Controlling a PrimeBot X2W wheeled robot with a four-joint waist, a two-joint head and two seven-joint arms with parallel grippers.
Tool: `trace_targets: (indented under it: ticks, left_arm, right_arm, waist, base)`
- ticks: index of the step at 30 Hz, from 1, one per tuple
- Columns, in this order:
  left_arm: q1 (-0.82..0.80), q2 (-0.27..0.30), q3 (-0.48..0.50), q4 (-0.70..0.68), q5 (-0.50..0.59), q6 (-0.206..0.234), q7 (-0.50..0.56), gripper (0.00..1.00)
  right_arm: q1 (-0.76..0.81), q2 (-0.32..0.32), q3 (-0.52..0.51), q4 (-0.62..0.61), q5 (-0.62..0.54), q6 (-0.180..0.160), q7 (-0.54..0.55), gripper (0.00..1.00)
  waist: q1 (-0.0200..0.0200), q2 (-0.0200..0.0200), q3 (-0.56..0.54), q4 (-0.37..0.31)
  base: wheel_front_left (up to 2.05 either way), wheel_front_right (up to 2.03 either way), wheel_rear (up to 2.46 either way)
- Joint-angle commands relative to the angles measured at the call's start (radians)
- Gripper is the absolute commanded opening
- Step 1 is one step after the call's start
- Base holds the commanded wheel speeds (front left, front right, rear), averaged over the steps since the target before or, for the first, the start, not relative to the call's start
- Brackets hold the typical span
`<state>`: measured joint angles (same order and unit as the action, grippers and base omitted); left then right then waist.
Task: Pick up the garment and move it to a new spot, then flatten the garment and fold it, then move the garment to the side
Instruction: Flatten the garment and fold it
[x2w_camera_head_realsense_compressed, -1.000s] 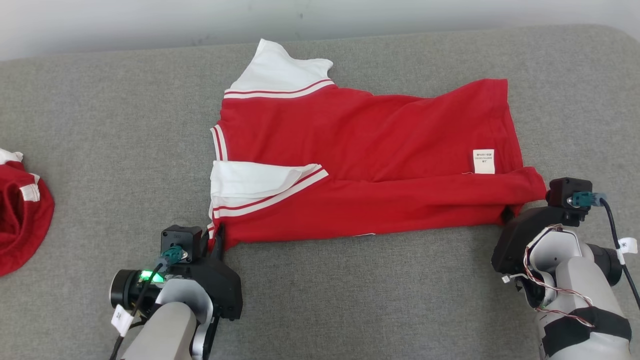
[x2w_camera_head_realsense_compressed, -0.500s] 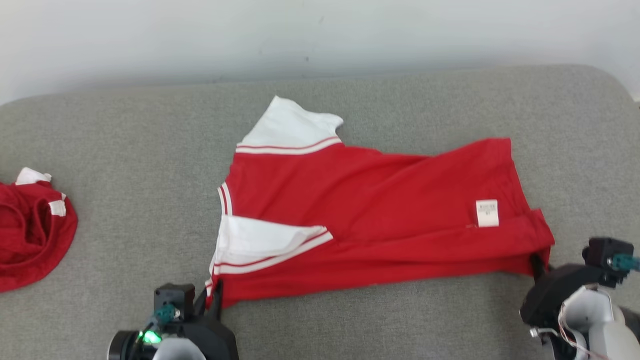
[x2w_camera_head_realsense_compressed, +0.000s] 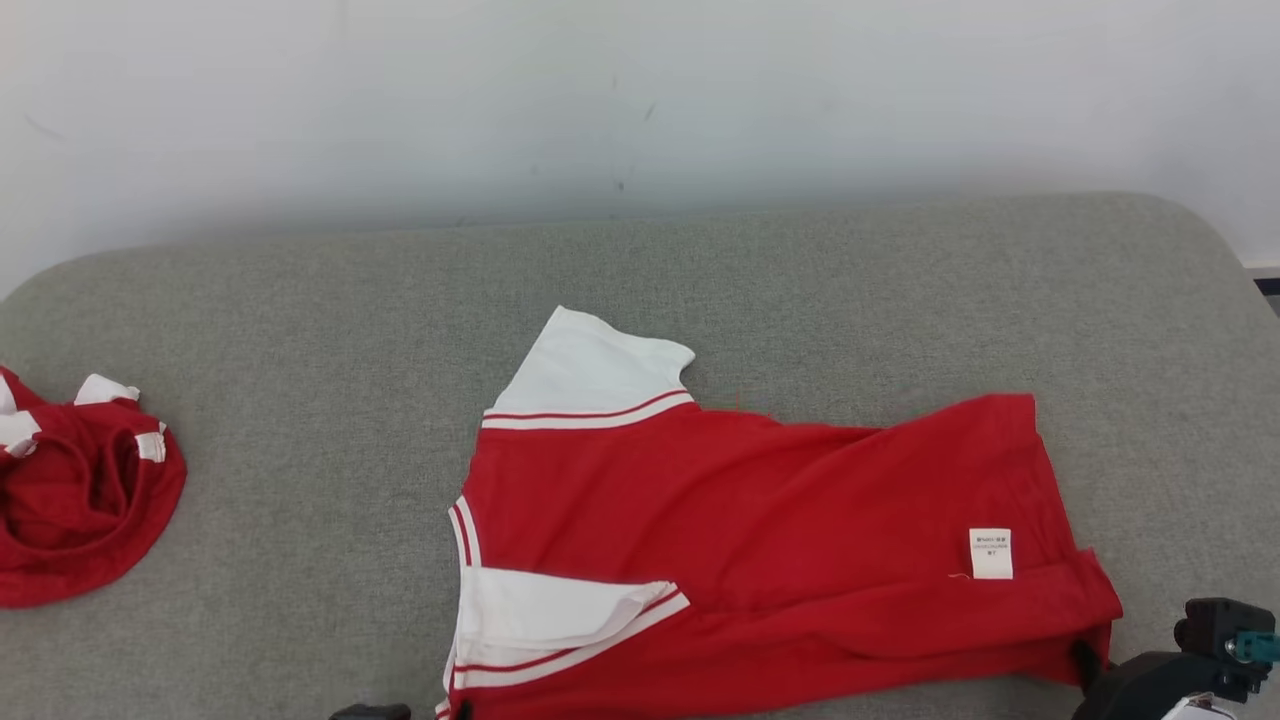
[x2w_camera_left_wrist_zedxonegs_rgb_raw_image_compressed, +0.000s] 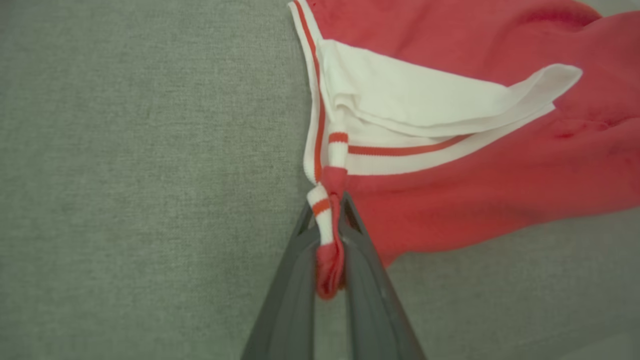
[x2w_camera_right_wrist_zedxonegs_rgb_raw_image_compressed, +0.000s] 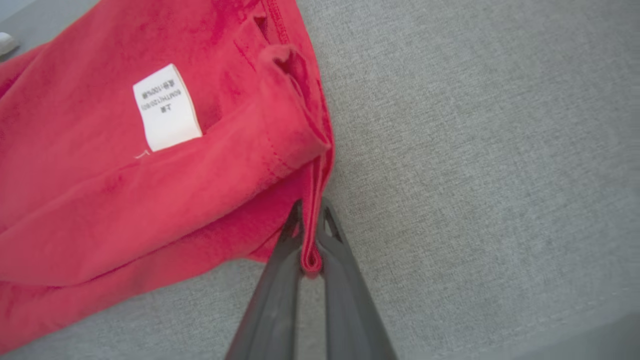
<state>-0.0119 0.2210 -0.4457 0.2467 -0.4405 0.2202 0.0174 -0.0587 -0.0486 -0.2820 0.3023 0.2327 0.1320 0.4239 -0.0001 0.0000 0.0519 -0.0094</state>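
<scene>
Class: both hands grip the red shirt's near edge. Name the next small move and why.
Probably open both hands to let go of the near edge, now that the shirt has been pulled nearer: left hand pinches the striped corner, right hand the hem corner, and the red shirt lies fairly flat.

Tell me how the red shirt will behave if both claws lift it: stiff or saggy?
Probably floppy: the red shirt bunches into thin pinches in the left claw and right claw, so its middle would likely sag. Likely light: it lies in soft, thin folds. The folded white sleeve may flop open.
</scene>
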Motion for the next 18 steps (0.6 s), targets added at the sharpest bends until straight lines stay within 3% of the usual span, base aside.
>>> trace_targets:
  ticks: [1,2,3,11,18]
  left_arm:
    - [0.017,0.005,-0.001,-0.009,-0.008,0.009,0.001,0.35]
    - [0.023,0.007,-0.002,-0.013,-0.006,0.011,0.0,0.89]
    - [0.029,0.006,0.0,-0.015,-0.008,0.017,-0.005,1.0]
    - [0.038,0.007,0.018,-0.012,-0.013,0.033,-0.052,1.0]
    - [-0.053,0.041,0.018,-0.018,0.018,0.013,-0.045,1.0]
  right_arm:
    - [0.014,-0.003,-0.007,-0.006,-0.016,-0.003,0.004,0.0]
    - [0.021,-0.003,-0.007,-0.009,-0.028,-0.003,0.007,0.0]
    - [0.024,-0.003,-0.009,-0.011,-0.029,-0.003,0.01,1.0]
    - [0.042,-0.003,-0.027,-0.024,-0.058,-0.003,0.013,1.0]
    - [-0.003,-0.002,-0.082,-0.087,-0.107,-0.003,0.067,1.0]
  waist:
    - [0.0001,0.0,-0.011,-0.001]
    - [0.0001,0.0,-0.014,-0.001]
    - [0.0001,0.0,-0.018,-0.001]
    - [0.0001,0.0,-0.042,-0.004]
    - [0.0001,0.0,-0.038,-0.002]
  base:
    - [0.0,0.0,0.0]
    - [0.0,0.0,0.0]
    - [0.0,0.0,0.0]
    - [0.0,0.0,0.0]
    - [0.0,0.0,0.0]
